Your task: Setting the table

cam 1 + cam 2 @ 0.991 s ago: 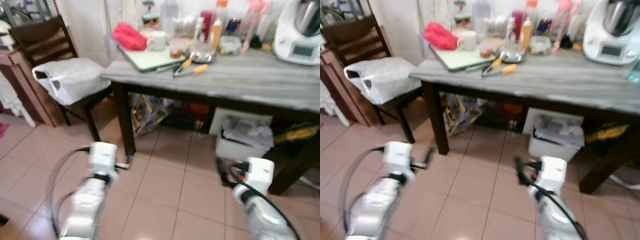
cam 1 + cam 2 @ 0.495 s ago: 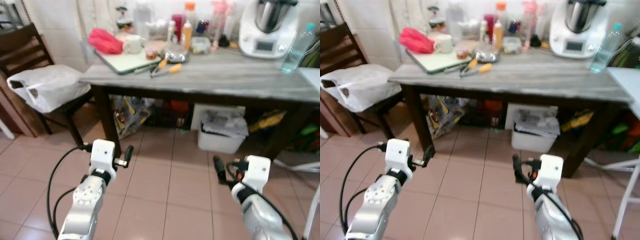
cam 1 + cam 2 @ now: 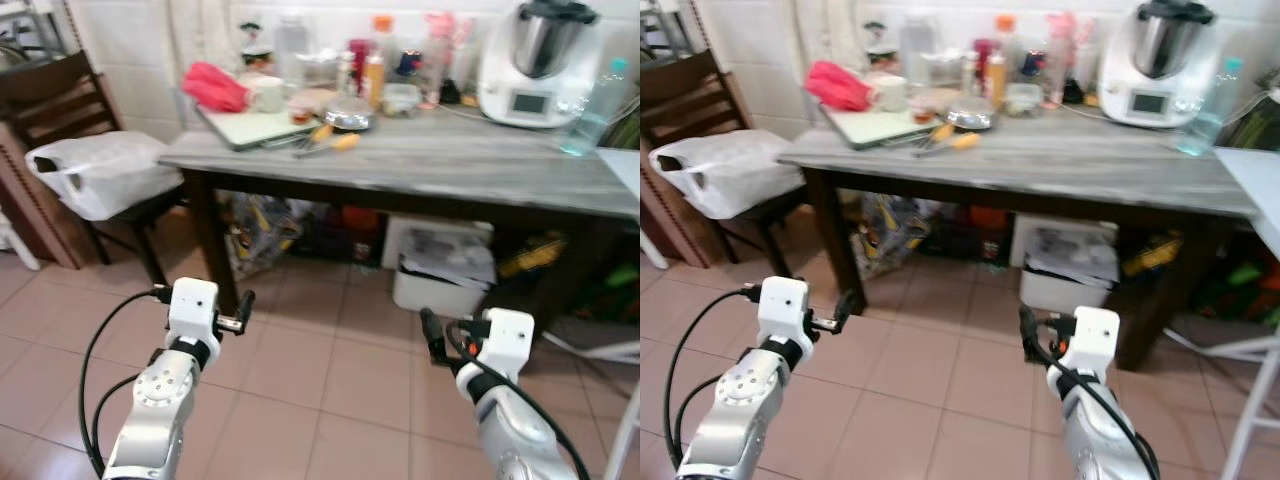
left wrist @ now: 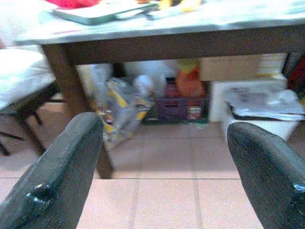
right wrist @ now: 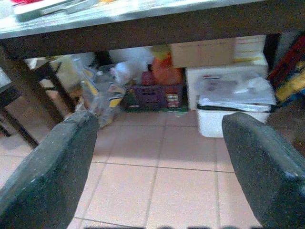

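Dark chair (image 3: 60, 95) at far left carried a white plastic bag (image 3: 105, 170). Left gripper (image 4: 164, 167) hung at about table-top height, fingers spread apart, nothing between them. Grey-topped table (image 3: 470, 160) stood ahead; red cloth (image 3: 215, 85), white mug (image 3: 266, 94), green tray (image 3: 262, 122) and yellow-handled tools (image 3: 330, 140) lay on its left end. Right gripper (image 5: 159, 167) likewise at about table-top height, fingers apart, empty. White appliance (image 3: 535, 60) and water bottle (image 3: 595, 105) stood far right.
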Controlling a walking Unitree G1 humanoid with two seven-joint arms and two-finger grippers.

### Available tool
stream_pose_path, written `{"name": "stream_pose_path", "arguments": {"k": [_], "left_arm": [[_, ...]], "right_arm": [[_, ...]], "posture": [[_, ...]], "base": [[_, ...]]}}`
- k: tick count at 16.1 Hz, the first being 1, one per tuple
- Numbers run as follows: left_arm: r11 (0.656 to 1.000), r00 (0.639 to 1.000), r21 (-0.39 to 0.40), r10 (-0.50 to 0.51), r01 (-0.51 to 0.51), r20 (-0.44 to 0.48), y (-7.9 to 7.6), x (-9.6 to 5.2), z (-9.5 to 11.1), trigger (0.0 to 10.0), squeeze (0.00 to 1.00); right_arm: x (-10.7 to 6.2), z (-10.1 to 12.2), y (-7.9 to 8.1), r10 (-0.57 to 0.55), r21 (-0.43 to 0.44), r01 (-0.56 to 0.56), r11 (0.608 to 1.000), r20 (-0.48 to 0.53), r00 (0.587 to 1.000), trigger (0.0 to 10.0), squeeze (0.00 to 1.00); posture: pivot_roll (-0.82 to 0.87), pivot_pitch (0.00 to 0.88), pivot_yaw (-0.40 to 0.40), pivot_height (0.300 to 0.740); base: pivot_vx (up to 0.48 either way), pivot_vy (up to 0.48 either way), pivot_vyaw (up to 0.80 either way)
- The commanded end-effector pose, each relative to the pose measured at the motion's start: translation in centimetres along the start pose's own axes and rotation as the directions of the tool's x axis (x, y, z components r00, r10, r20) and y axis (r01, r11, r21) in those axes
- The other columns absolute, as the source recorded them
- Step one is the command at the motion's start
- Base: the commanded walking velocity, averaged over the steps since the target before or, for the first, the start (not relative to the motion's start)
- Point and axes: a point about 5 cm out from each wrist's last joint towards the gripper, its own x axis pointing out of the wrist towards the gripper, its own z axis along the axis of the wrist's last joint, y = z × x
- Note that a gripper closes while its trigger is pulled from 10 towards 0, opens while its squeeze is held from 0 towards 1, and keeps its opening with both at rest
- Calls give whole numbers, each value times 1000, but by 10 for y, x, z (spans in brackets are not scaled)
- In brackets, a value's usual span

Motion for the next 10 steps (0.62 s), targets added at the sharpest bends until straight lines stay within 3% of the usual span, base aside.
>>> {"name": "stream_pose_path", "arguments": {"k": [1, 4, 10], "left_arm": [[1000, 1000, 2, -27, 27, -1, -4, 2, 2, 10000, 0], [999, 999, -1, -33, 33, -12, -5, 1, 0, 10000, 0], [999, 999, -1, -42, 42, -6, -8, 2, 3, 10000, 0]], "right_arm": [[0, 0, -3, -22, -5, 22, 1000, 1, 1000, 10000, 0], [0, 1, -5, -32, -10, 32, 999, 4, 999, 10000, 0], [-1, 13, -6, -64, -40, 66, 997, 54, 996, 10000, 0]], "posture": [[-43, 0, 20, 740], [-46, 0, 18, 740], [-49, 0, 18, 740]], "base": [[0, -480, 0], [0, 0, 0], [0, -480, 0]]}}
